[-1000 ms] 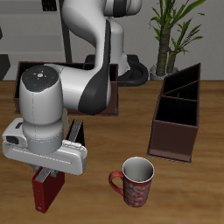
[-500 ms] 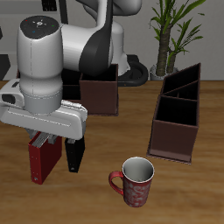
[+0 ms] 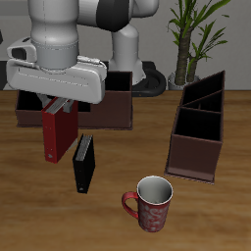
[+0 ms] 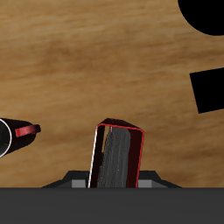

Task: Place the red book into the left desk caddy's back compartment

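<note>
Two caddies, two books, one mug [image 3: 151, 203]. The gripper [image 3: 62, 105] clamps the red book [image 3: 58, 133], lifted off the counter [image 3: 211, 211], upright beside the black book [image 3: 84, 163]. The right desk caddy [image 3: 198, 126] stands well apart, with open counter between.

Two books — red book [image 3: 58, 135], black book [image 3: 84, 162] — two caddies, seemingly one mug [image 3: 151, 204].

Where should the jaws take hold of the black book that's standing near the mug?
Grip the black book across its thin width at the top edge, coming straight down from above. It stands upright with its narrow top exposed, apart from the mug and the lifted red book.
</note>
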Robot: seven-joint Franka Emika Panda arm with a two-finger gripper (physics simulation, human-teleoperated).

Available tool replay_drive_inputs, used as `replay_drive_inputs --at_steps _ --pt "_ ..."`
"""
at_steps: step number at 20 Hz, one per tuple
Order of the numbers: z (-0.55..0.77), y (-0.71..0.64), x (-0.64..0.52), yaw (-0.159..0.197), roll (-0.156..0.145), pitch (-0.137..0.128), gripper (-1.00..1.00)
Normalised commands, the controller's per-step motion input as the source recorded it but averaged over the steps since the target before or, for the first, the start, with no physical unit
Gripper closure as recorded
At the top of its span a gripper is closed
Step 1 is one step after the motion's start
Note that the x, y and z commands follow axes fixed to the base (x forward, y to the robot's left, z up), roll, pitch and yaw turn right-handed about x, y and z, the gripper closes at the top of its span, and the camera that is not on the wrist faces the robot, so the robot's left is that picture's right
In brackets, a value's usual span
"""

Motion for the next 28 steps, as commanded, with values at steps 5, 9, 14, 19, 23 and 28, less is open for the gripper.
replay_drive_inputs --at_steps 5,9,14,19,23,28 --pt "0.5 0.21 -0.52 0.018 -0.002 -0.058 1.0" --pt "0.39 0.38 -0.62 0.034 0.01 -0.056 1.0" --pt "0.18 0.37 -0.55 0.045 0.031 -0.045 1.0" --pt "0.02 0.27 -0.38 0.035 0.02 -0.027 1.0" --pt "-0.04 0.31 -0.37 0.028 0.027 0.003 1.0" --pt "-0.12 0.42 -0.51 0.02 0.006 0.016 1.0"
